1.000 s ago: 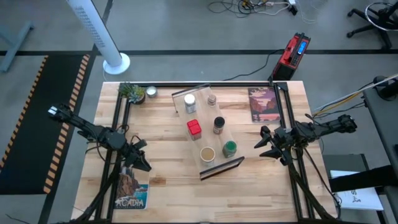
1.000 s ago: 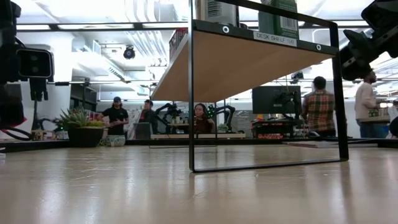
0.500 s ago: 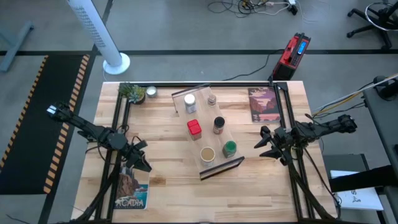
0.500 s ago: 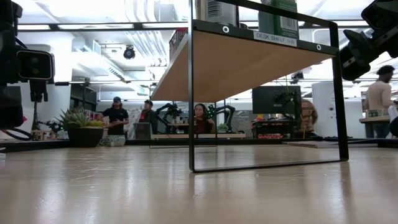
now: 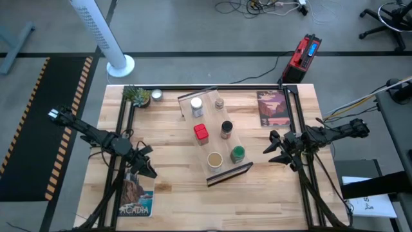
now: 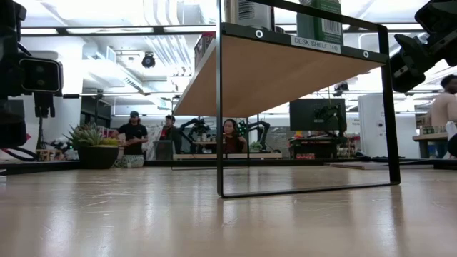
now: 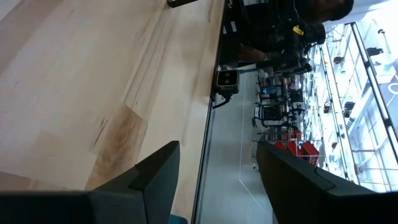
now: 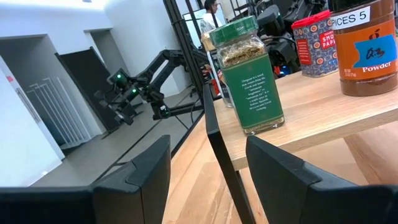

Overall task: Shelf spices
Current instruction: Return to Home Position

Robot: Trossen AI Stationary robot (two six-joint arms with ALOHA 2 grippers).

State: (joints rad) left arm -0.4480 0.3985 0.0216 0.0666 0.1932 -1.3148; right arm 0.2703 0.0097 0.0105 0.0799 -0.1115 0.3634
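Across the middle of the wooden surface (image 5: 174, 138) the shelf (image 5: 215, 145) stands at a slant, raised on a thin dark frame (the low view looks right under it), with its dark strip at the near end. All six spices are on top in two rows. The white-capped jar (image 5: 196, 106), red square tin (image 5: 201, 133) and wide tan-lidded jar (image 5: 214, 159) run down the side toward the left arm. The small brown jar (image 5: 219, 103), black-lidded jar (image 5: 226, 129) and green-lidded jar (image 5: 237, 153) run down the side toward the right arm. The left hand (image 5: 151, 162) hangs well apart from the shelf, by the far edge of the picture book (image 5: 136, 196) at the near left; its fingers are spread wide with nothing between them. The right hand (image 5: 270, 145) hovers near the shelf's green-lidded corner, pointing at it, and it too is spread and carries nothing. A second book (image 5: 273, 108) lies at the far right, and a small potted plant (image 5: 136, 95) and a little silver dish (image 5: 156, 95) sit side by side in the far left corner.
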